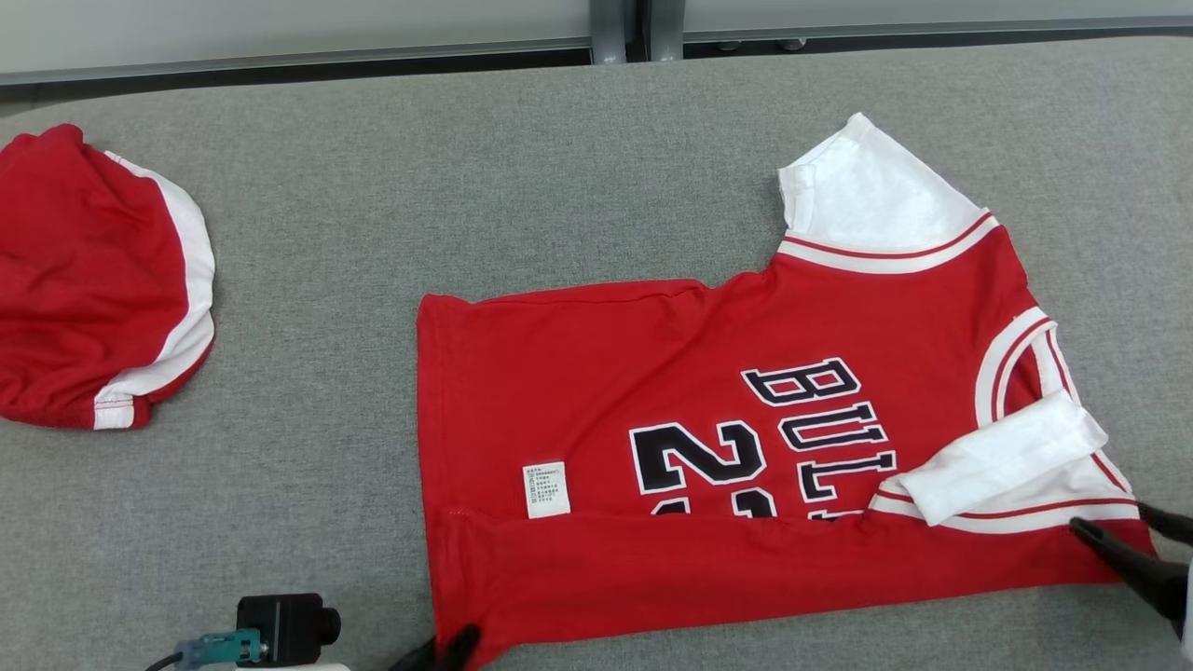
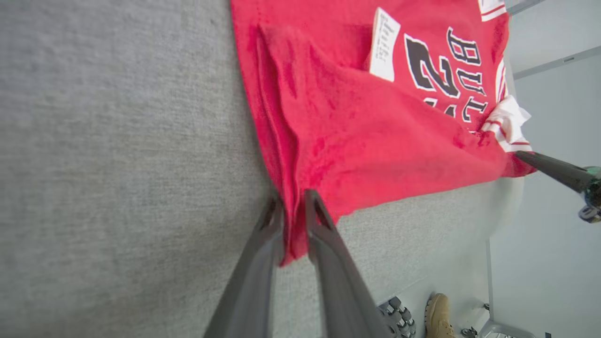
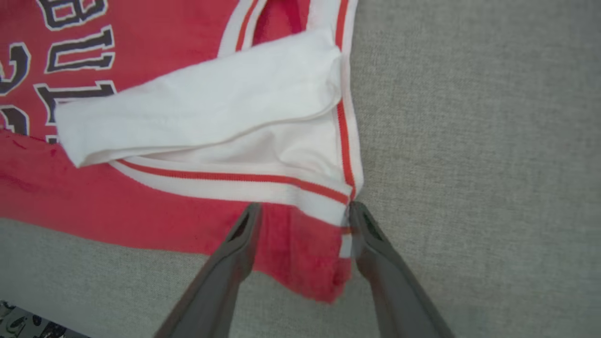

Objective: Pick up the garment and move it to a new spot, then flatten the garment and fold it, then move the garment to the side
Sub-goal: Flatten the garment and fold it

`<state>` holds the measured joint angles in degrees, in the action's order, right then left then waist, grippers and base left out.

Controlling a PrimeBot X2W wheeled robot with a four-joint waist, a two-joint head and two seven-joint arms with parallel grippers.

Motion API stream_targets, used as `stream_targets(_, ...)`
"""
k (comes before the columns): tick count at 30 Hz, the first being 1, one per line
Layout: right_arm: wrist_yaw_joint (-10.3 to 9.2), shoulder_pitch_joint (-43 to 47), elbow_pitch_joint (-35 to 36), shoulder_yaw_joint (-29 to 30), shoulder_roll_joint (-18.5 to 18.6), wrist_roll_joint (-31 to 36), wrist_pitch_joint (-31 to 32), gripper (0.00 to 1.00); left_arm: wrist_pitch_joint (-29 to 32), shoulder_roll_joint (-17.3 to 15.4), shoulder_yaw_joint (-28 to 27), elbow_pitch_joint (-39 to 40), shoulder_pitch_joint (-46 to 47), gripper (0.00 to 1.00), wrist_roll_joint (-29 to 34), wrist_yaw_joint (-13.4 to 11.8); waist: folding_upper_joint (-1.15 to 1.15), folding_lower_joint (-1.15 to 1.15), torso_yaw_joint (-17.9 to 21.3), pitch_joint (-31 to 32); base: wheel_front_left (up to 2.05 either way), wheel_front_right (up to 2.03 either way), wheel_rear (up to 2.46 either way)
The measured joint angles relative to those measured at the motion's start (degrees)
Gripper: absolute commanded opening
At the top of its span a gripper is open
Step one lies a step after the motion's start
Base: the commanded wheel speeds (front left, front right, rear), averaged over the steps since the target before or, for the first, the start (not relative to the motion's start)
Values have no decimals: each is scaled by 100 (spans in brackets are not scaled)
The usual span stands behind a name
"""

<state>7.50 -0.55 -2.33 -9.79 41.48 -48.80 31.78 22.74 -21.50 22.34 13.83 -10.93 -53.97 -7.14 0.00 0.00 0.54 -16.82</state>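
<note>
At 9 o'clock in the head view we see a red-and-white bundle (image 1: 93, 280) on the grey table (image 1: 559, 186), well apart from the jersey (image 1: 708, 391). At 6 o'clock our left gripper (image 1: 447, 648) is pressed together on the jersey's near hem corner. The left wrist view shows red cloth pinched between its two fingers.

The jersey lies flat, spreading from the centre out to 3 o'clock. Its near edge is folded up over the front in a long band that covers the lower part of the number. A white label (image 1: 546, 488) sits just above that fold. One white sleeve (image 1: 867, 196) points to 1 o'clock. The other sleeve (image 1: 1007, 457) is folded across the chest towards 4 o'clock.

At 4 o'clock our right gripper (image 1: 1111, 518) has its fingers spread, straddling the jersey's corner just below the striped trim. One finger is over the red cloth and the other is at its edge, with no squeeze on the fabric.
</note>
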Motion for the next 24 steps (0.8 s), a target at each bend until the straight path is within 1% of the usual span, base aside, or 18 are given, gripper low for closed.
stream_targets(1,0,4,33,49,-15,46,-53,100,-75,36,0,-11,-8,100,46,-22,0,0,6,1,0,0,0)
stream_targets(3,0,-2,213,229,56,125,-118,100,-182,4,-32,45,-1,100,203,-62,0,0,16,-16,0,0,0)
stream_targets(7,-1,-246,747,586,281,135,-132,100,-316,-294,-372,400,191,100,515,-290,0,0,46,-121,0,0,0)
stream_targets(9,0,-609,988,694,393,152,-74,100,-257,-459,-512,625,337,100,602,-359,0,0,69,-219,0,0,0)
stream_targets(10,-1,-1082,1131,735,480,260,1,100,-141,-544,-623,793,622,100,600,-376,0,0,73,-361,0,0,0)
stream_targets(12,-1,-1625,1173,638,520,368,123,100,31,-697,-635,773,1131,100,772,-378,0,0,45,-540,0,0,0)
stream_targets(13,0,-1926,1149,548,482,404,187,100,105,-711,-637,715,1449,100,817,-379,0,0,20,-645,0,0,0)
stream_targets(16,0,-2923,839,221,356,694,417,100,330,-498,-441,354,2440,100,853,-320,0,0,-80,-998,0,0,0)
stream_targets(19,0,-3819,341,-66,252,1029,548,100,513,-261,-79,-178,3418,100,1077,-152,0,0,-254,-1350,0,0,0)
stream_targets(22,0,-4573,-215,-359,23,1261,602,100,600,32,174,-676,4090,100,1139,27,0,0,-489,-1650,0,0,0)
stream_targets(24,0,-4913,-578,-549,-105,1324,604,100,609,122,331,-953,4365,100,1218,144,0,0,-668,-1796,0,0,0)
